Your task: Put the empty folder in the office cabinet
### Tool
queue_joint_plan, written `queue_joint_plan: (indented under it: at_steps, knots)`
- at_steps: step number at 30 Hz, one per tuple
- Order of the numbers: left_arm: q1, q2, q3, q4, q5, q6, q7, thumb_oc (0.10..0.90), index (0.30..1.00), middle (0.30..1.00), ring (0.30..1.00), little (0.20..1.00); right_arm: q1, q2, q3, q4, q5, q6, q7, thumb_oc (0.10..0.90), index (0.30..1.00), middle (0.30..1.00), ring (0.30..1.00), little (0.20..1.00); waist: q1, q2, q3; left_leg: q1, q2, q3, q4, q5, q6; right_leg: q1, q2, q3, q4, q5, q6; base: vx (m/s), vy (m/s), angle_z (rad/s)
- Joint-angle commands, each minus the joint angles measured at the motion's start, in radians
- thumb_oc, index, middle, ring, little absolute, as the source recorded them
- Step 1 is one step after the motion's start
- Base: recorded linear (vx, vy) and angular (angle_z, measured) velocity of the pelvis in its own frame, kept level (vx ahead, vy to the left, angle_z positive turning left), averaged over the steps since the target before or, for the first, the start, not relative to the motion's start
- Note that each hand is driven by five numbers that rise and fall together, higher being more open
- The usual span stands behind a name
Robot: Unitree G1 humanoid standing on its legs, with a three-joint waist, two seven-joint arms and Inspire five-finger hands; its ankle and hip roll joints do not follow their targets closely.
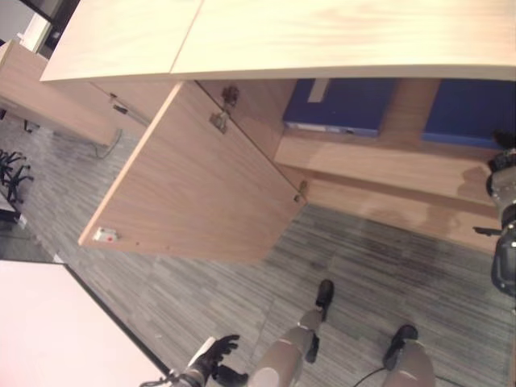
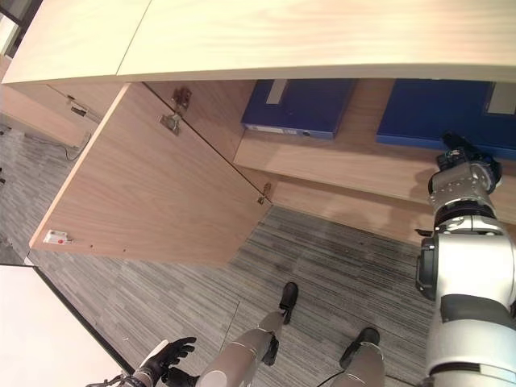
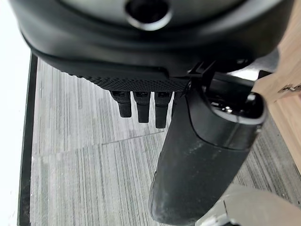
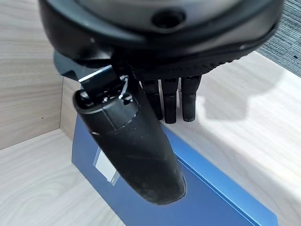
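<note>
Nearest, low at the robot's left side, the left hand [image 2: 165, 356] hangs above the grey striped carpet [image 2: 339, 266] with its fingers loosely spread and nothing in them; its wrist view shows the fingers [image 3: 137, 104] straight over bare carpet. Just beside it runs the dark edge of a white tabletop [image 1: 56, 330]. Beyond lies an open stretch of carpet up to the cabinet's base.

The cabinet door [image 1: 193, 181] stands swung wide open to the left, its free edge reaching out over the carpet, hinges showing at its inner edge. The pale wooden cabinet top [image 2: 306, 36] overhangs the shelf opening.

Inside, on the shelf [image 2: 339, 165], two blue folders lie slightly apart: one [image 2: 298, 106] near the door side, the other [image 2: 439, 113] further right. The right hand [image 2: 463, 157] is raised at the shelf's front edge, just beside the right folder. In its wrist view the fingers [image 4: 169, 101] are straight and relaxed above that folder [image 4: 188, 193], holding nothing.
</note>
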Motion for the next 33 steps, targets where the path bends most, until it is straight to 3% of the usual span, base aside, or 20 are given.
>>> queue_joint_plan:
  at_steps: [1,12,16,25,28,33]
  knots:
    - [-0.108,0.021,-0.007,0.100,-0.023,0.011,-0.004,0.800,0.900,0.900,0.900,0.900,-0.145,-0.101,0.094,-0.209,-0.073,-0.111,0.131,0.800,0.900,0.900,0.900,0.900,0.010,-0.028,0.022,0.171,-0.017,0.004,-0.001,-0.211,-0.012,0.164,0.062,-0.001,-0.265,0.028,0.052,-0.12,0.044,-0.04]
    - [-0.082,0.007,0.009,0.172,0.041,0.011,-0.001,0.800,0.900,0.900,0.900,0.900,0.027,-0.092,0.012,-0.166,-0.049,-0.101,0.176,0.800,0.900,0.900,0.900,0.900,0.023,-0.055,0.018,0.197,-0.014,-0.014,0.001,-0.217,-0.011,0.228,0.076,-0.014,-0.313,0.041,0.051,-0.01,-0.023,0.04]
    - [-0.088,-0.018,0.022,0.184,0.042,0.016,0.006,0.800,0.900,0.900,0.900,0.900,0.168,0.024,-0.050,-0.223,-0.007,-0.120,0.187,0.800,0.900,0.900,0.900,0.900,0.005,-0.073,0.020,0.208,-0.014,-0.012,0.001,-0.215,-0.011,0.254,0.091,-0.010,-0.334,0.049,0.048,-0.01,0.000,0.02]
    - [-0.144,-0.116,0.098,0.309,0.002,0.051,0.041,0.800,0.900,0.900,0.900,0.900,0.466,0.368,-0.127,-0.358,0.028,-0.170,0.207,0.800,0.900,0.900,0.900,0.900,-0.073,-0.127,0.005,0.264,-0.002,0.013,-0.001,-0.222,-0.004,0.334,0.122,0.015,-0.399,0.085,0.046,0.03,0.018,-0.10]
    - [-0.159,-0.158,0.160,0.363,-0.025,0.071,0.065,0.800,0.900,0.900,0.900,0.900,0.658,0.504,-0.103,-0.475,0.015,-0.171,0.228,0.800,0.900,0.900,0.900,0.900,-0.122,-0.159,-0.015,0.312,0.007,0.035,-0.004,-0.235,0.000,0.383,0.133,0.029,-0.437,0.103,0.045,0.08,0.035,-0.24]
    - [-0.153,-0.188,0.207,0.412,-0.026,0.081,0.084,0.800,0.900,0.900,0.900,0.900,0.846,0.603,-0.064,-0.584,0.019,-0.170,0.255,0.800,0.900,0.900,0.900,0.900,-0.175,-0.198,-0.045,0.365,0.010,0.056,-0.009,-0.247,0.000,0.448,0.145,0.042,-0.488,0.122,0.048,0.08,0.008,-0.19]
